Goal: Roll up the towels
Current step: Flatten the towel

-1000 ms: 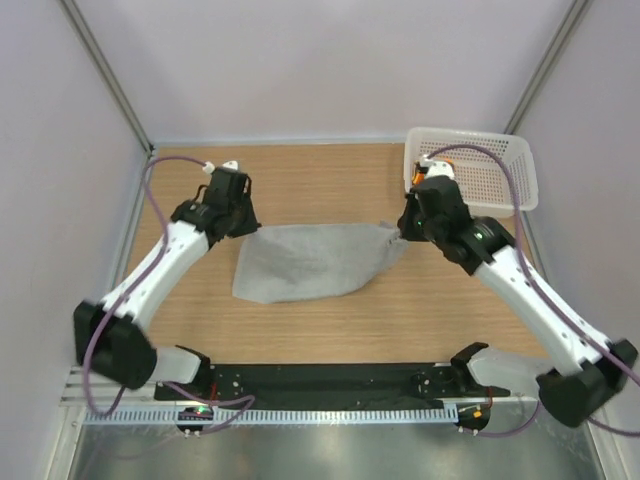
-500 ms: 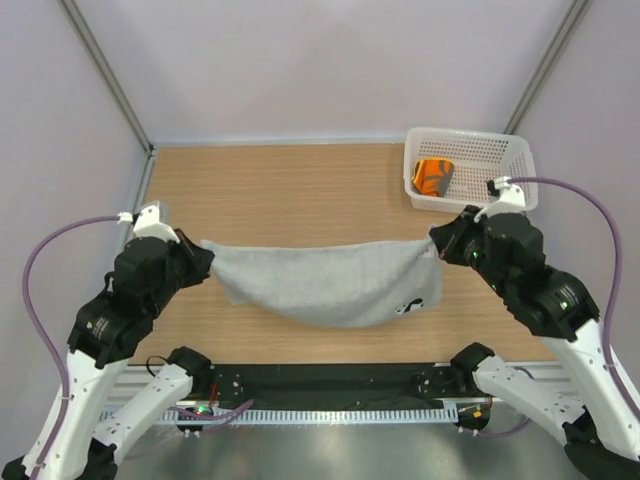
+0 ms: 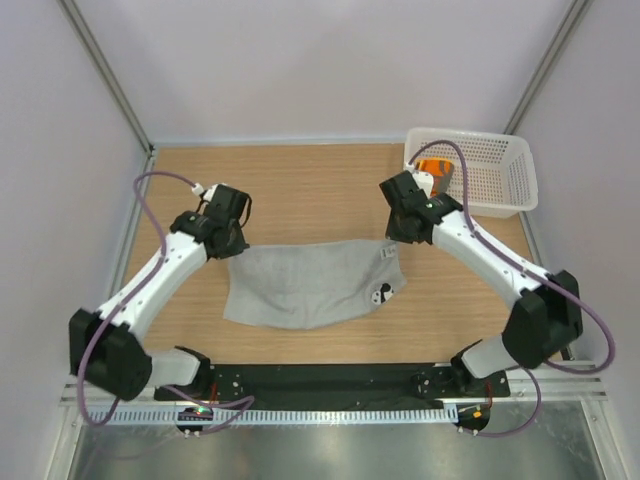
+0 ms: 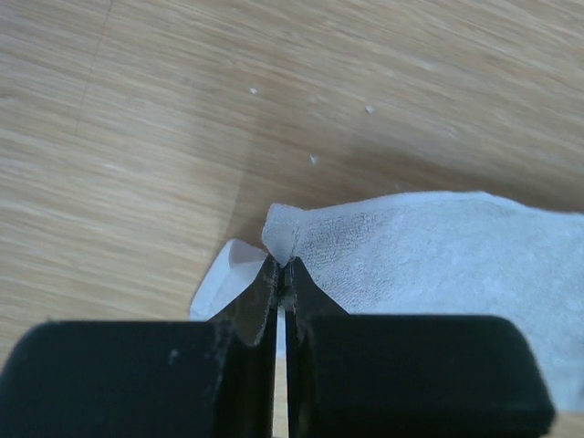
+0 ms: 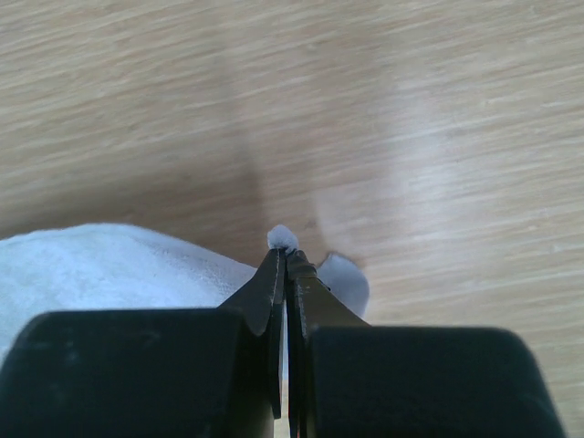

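Surface (image 3: 300,180): bare wood. Grey towel (image 3: 305,285) hangs spread over its middle, nearer the near edge, lightly wrinkled. Basket (image 3: 500,185) occupies the far right corner, with the orange towel (image 3: 433,172) inside. Left hand (image 4: 283,274) is pressed together, pinching the grey towel's far left corner. Right hand (image 5: 285,260) likewise pinches the far right corner. White tag (image 3: 381,293) sits near the cloth's right side. Assessment: the cloth is light, limp and not fragile, so corners and hems give the surest hold.
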